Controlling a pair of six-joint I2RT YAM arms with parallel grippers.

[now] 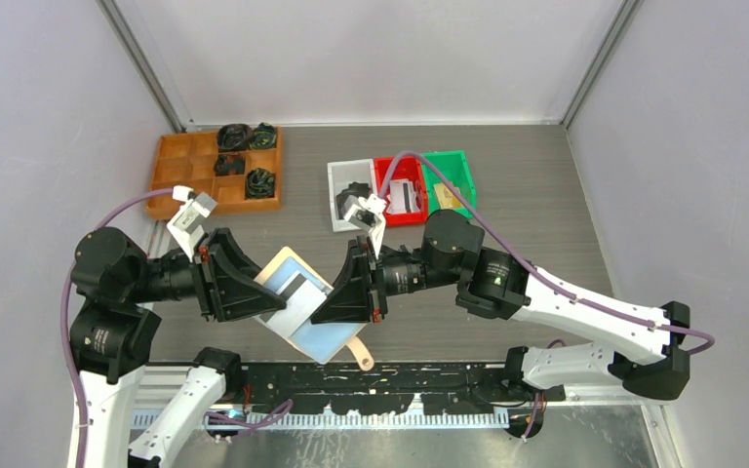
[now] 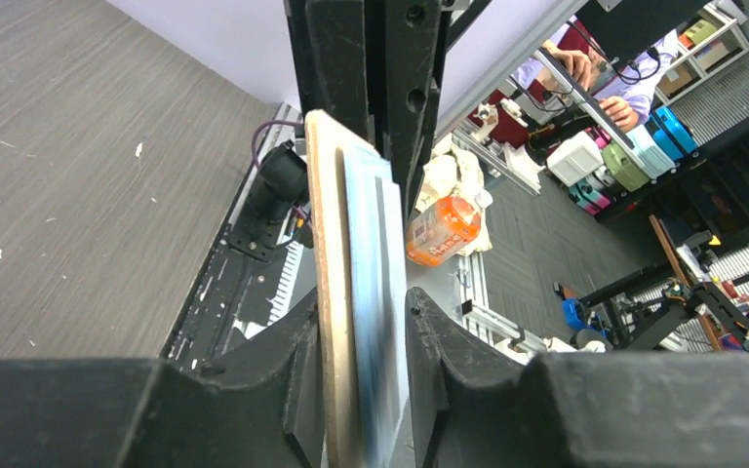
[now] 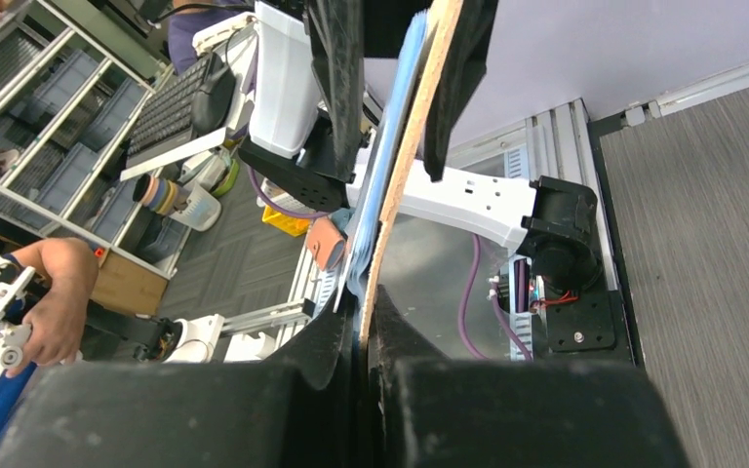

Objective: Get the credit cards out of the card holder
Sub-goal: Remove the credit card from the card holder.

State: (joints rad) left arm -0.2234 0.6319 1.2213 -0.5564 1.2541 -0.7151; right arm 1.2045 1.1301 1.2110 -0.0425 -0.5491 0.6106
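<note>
- Your two arms are meeting over the near-middle of the table (image 1: 546, 214), and the card holder (image 1: 317, 330) is hanging between them, off the surface.
- The card holder is lying open and tilted, with its pale blue inner face turned up toward the top camera. Its tan tab strap (image 1: 361, 353) is poking out at the near edge.
- The credit cards (image 1: 297, 290) are sitting on that blue face, pale with a dark grey stripe. They are at the end closest to your left end effector (image 1: 271, 302).
- Your right end effector (image 3: 363, 307) is clamping the card holder's (image 3: 405, 166) thin tan edge. Its fingers are drawn together, with no gap showing at the grip.
- Your left end effector (image 2: 361, 302) is straddling the opposite end. One finger is running along the tan outer face of the card holder (image 2: 334, 292) and the other along the blue side.
- That blue side is blurring in the left wrist view, so you cannot tell whether the left fingers are pressing or merely flanking it.
- A wooden compartment tray (image 1: 180, 180) holding dark items is sitting at the far left of the table.
- A white bin (image 1: 336, 185), a red bin (image 1: 382, 171) and a green bin (image 1: 458, 171) are standing side by side at the far centre, well apart from the card holder.
</note>
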